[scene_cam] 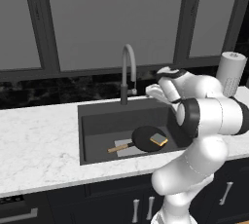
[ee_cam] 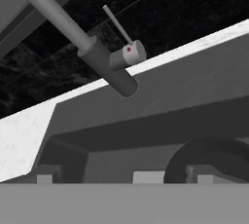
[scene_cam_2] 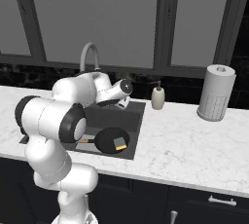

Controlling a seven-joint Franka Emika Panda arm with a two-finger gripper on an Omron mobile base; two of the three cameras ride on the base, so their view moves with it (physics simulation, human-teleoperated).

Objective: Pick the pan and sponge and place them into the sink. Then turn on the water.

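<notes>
The black pan (scene_cam: 146,138) lies on the floor of the dark grey sink (scene_cam: 97,121), its wooden handle (scene_cam: 119,147) pointing left. The yellow sponge (scene_cam: 159,140) with its green layer rests inside the pan. From the right base view the pan (scene_cam_2: 109,140) and sponge (scene_cam_2: 120,143) sit at the basin's near right. My gripper (scene_cam: 150,91) hovers open and empty over the sink's back right part, just right of the arched faucet (scene_cam: 127,72). In the hand view the faucet base (ee_cam: 104,65) and its thin side lever (ee_cam: 116,23) are straight ahead. No water runs.
A beige soap dispenser (scene_cam_2: 157,96) stands behind the sink's right corner. A paper towel roll (scene_cam_2: 216,99) stands farther right on the marble counter (scene_cam_2: 185,145). Windows and a dark backsplash run behind the faucet. My own arm covers the sink's left part in the right base view.
</notes>
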